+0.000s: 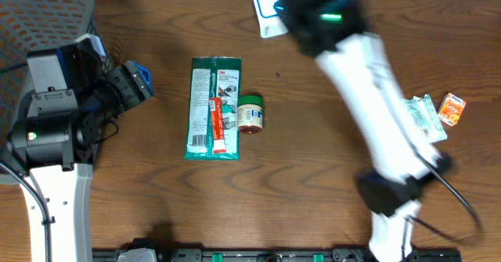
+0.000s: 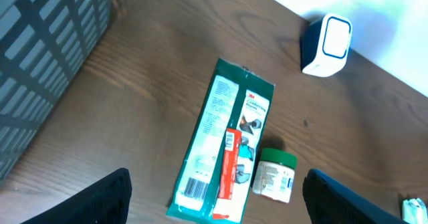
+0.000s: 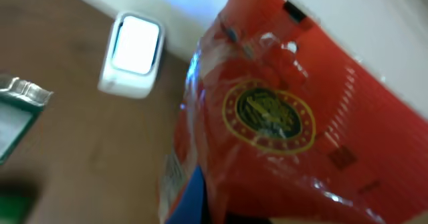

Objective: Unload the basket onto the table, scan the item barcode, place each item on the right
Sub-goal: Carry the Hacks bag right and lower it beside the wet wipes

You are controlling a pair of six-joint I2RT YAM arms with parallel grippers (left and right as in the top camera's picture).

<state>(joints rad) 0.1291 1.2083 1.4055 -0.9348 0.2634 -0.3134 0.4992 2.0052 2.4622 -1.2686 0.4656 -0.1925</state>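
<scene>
Two arms: left arm (image 1: 55, 129) folded at the table (image 1: 313, 176) edge; right arm (image 1: 376, 98) stretched far across it.
Left jaws: spread wide, nothing between them.
Right jaws: pressed together on one red packet (image 3: 287, 117), blurred.
One green pack (image 1: 213, 109): ahead of the left jaws, one red tube (image 1: 217, 125) on it, one jar (image 1: 250, 113) just beside.
One scanner (image 1: 268, 8): just beside the right jaws.
Two small packets: pale packet (image 1: 423, 117) and orange packet (image 1: 452, 108), well apart from the right jaws.

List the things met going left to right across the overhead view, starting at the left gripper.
left gripper → green packet → small jar → white and green sachet → orange sachet
</scene>
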